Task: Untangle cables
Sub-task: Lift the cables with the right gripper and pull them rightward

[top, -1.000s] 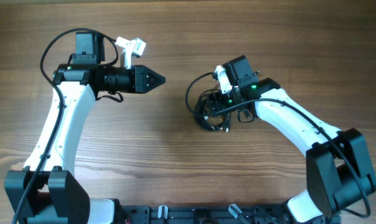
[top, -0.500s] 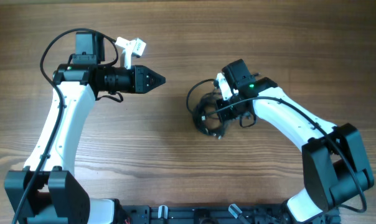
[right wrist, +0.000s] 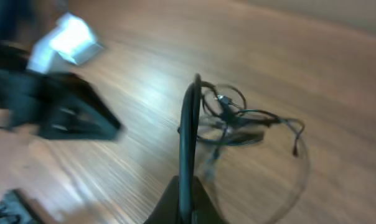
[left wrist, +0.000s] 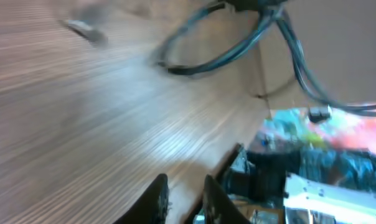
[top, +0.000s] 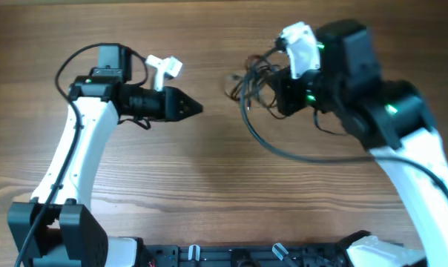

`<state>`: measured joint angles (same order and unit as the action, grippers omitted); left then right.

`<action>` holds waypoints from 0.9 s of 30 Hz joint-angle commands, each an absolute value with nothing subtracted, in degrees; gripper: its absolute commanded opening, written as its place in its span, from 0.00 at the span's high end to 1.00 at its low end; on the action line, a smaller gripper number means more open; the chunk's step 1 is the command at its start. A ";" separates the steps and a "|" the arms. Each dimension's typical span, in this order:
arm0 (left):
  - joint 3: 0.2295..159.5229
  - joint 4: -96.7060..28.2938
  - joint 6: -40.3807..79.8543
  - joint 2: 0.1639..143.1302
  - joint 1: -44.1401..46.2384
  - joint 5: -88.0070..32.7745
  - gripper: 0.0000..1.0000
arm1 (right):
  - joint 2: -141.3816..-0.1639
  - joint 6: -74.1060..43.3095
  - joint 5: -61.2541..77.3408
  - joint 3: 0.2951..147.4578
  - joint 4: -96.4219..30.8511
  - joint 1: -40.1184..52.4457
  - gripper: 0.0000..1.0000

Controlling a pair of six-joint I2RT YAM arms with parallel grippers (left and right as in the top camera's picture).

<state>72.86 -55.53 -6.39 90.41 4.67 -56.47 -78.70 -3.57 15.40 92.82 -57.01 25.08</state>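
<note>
The cables point(top: 252, 78) are a small tangle of thin dark wires hanging off the table at the back centre, under my raised right arm. In the right wrist view my right gripper point(right wrist: 187, 186) is shut, with its own arm cable looping in front of it. Beyond that loop are the cables point(right wrist: 238, 118), which dangle in loose loops with a tiny plug end. My left gripper point(top: 196, 109) points right, a short way left of the tangle. In its own view the left gripper point(left wrist: 185, 180) has its jaws slightly apart and empty, with a cable loop point(left wrist: 206, 56) ahead.
A thick black arm cable point(top: 283, 150) sags in a wide loop below the right wrist. The wooden table point(top: 209, 185) ends at an edge seen in the left wrist view, with clutter point(left wrist: 312, 180) beyond it. The arm bases stand at the near edge.
My right gripper closed on a strand and the right arm rose high off the table, carrying the tangle up and toward the back. The left arm barely shifted.
</note>
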 commanded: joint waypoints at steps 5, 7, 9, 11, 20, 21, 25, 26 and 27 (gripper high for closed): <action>73.14 -48.51 -11.77 89.03 15.59 -62.30 0.75 | -75.20 -1.50 22.28 93.32 -58.13 25.23 0.96; 73.14 -46.83 -11.79 89.03 17.41 -62.28 0.73 | -75.09 -1.41 23.29 93.32 -58.04 25.21 0.96; 73.14 -46.00 -11.79 89.03 18.94 -61.91 0.71 | -75.09 -0.14 25.43 93.32 -57.65 25.23 0.96; 73.14 -46.02 -11.79 89.03 19.70 -60.71 0.71 | -75.07 0.69 26.65 93.34 -56.66 25.21 0.96; 73.14 -48.71 -11.79 89.03 20.14 -54.30 0.72 | -72.64 -2.52 26.44 97.69 -38.50 25.21 0.96; 73.14 -48.71 -11.81 89.03 20.14 -54.26 0.72 | -71.94 -3.88 24.75 98.02 -35.97 25.21 0.96; 73.14 -48.93 -11.81 89.03 20.14 -54.28 0.72 | -68.60 -8.56 17.91 98.21 -25.50 25.21 0.96; 73.14 -49.06 -11.81 89.03 20.14 -54.28 0.72 | -67.90 -10.20 18.02 98.21 -22.76 25.21 0.96; 73.14 -49.10 -11.81 89.03 20.14 -54.26 0.72 | -67.53 -11.51 18.13 98.21 -21.50 25.21 0.96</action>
